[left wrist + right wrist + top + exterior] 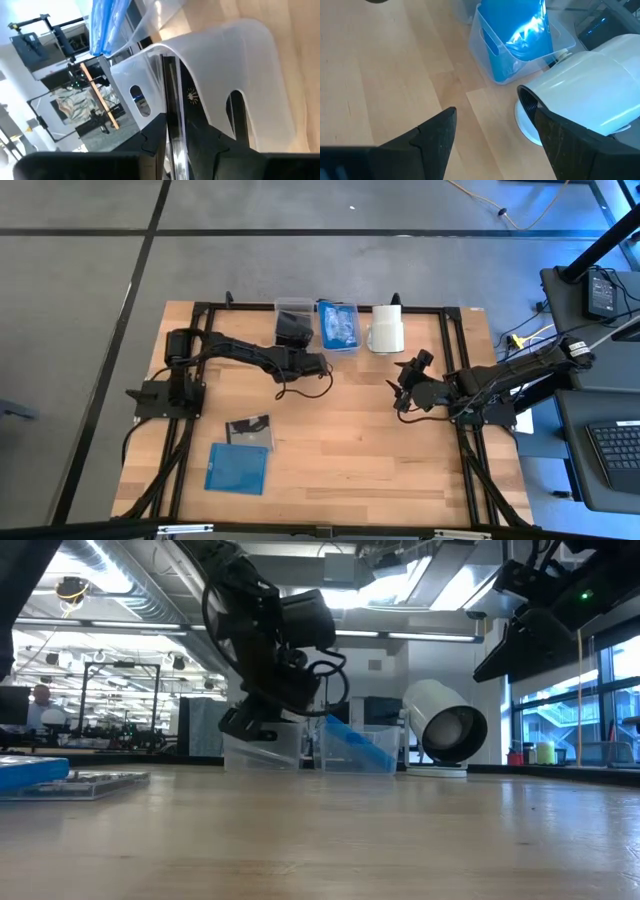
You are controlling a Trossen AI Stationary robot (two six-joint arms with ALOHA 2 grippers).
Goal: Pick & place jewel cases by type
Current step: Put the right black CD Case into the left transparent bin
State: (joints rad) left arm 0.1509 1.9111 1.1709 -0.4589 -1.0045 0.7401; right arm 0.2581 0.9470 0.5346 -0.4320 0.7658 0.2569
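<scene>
Two clear bins stand at the table's far edge. The left bin (292, 328) (220, 65) holds dark jewel cases; the right bin (338, 325) (520, 45) holds blue ones. My left gripper (296, 348) (175, 142) is at the left bin's rim, shut on a dark jewel case (172, 95) seen edge-on. A dark, clear case (250, 432) and a blue case (238, 468) lie flat on the table's near left. My right gripper (405, 385) (495, 150) waits open at the right, above the table. My left gripper pinches the dark jewel case by its two flat faces at the near edge (174, 131), one finger (150, 142) on each side. The fingers slant down toward the table's far edge. The case stands on edge, its far part reaching into the bin.
A white cylinder roll (386, 330) (590, 95) lies on its stand to the right of the blue bin. Bare wood (360, 450) stretches over the table's middle and near right. Black frame rails (455, 340) run along the table's sides.
</scene>
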